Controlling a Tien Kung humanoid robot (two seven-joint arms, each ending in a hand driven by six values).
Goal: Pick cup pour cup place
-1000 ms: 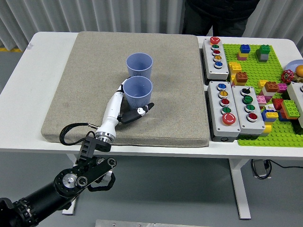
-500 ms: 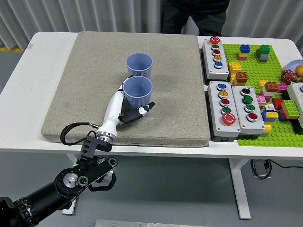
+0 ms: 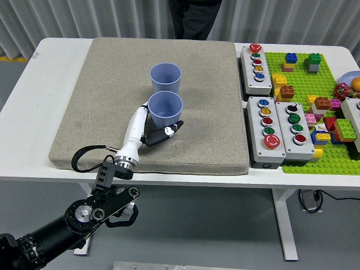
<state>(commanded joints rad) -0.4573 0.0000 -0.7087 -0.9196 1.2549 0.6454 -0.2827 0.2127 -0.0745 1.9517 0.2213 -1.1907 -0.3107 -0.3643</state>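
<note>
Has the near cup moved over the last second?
Yes, barely: the near cup, held by the left hand, has shifted slightly right, judged against the far cup, which stays put.

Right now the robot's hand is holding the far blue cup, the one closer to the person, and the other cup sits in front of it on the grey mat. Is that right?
Not quite. The head view shows the left hand wrapped around the near blue cup, not the far one. The far blue cup, closer to the person, stands free behind it. Both are on the grey mat.
</note>
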